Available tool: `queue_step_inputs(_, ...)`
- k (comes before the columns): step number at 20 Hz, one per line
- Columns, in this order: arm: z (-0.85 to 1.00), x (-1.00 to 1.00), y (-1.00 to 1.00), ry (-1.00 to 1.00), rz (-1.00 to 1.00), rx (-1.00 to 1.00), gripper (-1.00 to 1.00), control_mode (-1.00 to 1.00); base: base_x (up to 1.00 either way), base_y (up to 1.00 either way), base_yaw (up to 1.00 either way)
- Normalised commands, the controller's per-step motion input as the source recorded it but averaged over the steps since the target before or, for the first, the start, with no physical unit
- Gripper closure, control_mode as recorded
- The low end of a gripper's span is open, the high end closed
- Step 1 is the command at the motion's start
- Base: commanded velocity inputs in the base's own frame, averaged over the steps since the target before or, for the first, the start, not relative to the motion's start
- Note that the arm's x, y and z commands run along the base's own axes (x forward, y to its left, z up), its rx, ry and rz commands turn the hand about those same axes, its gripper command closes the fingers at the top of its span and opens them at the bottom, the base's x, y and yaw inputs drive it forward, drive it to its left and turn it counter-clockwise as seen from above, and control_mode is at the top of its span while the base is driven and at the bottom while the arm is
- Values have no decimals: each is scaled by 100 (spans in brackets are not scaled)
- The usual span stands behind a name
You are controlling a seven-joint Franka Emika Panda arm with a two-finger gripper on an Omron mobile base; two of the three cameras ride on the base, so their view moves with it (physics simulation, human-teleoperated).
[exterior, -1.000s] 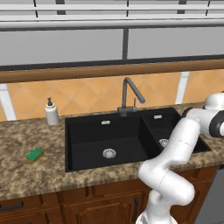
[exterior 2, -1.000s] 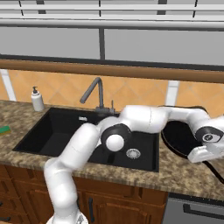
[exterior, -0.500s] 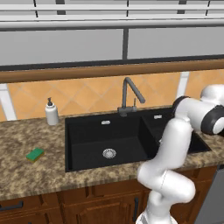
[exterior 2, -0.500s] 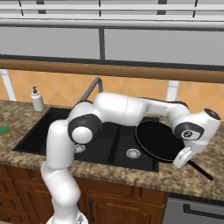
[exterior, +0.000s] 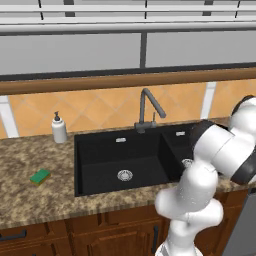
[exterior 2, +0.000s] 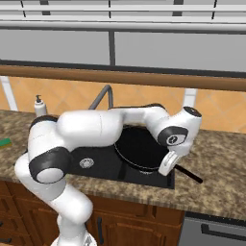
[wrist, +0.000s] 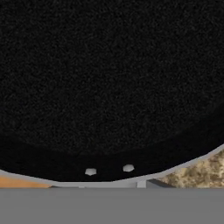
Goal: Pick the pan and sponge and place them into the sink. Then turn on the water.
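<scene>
Jaws nearly closed, clamped on the pan [exterior 2: 139,149] near its handle [exterior 2: 188,174] in the right base view; gripper [exterior 2: 168,166] pointing down at the rim. Pan lifted and tilted above the sink's [exterior: 100,150] right side there. Close up from the hand: black pan floor with two pale rivets and thin rim. From the left base: faucet [exterior: 148,107], sponge [exterior: 40,176] on the counter [exterior: 30,200] far left, soap bottle [exterior: 59,128] behind it.
</scene>
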Motion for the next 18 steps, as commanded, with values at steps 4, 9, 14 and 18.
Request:
queue_step_inputs(4, 4, -2, 95, 0, -3, -2, 100, -100, 0, 0, 0)
queue_step_inputs(9, 0, 0, 95, 0, -8, -1, 100, -100, 0, 0, 0)
queue_step_inputs(14, 8, 0, 100, 3, -1, -3, 100, -100, 0, 0, 0)
queue_step_inputs(18, 1, 1, 100, 3, 0, -4, 100, -100, 0, 0, 0)
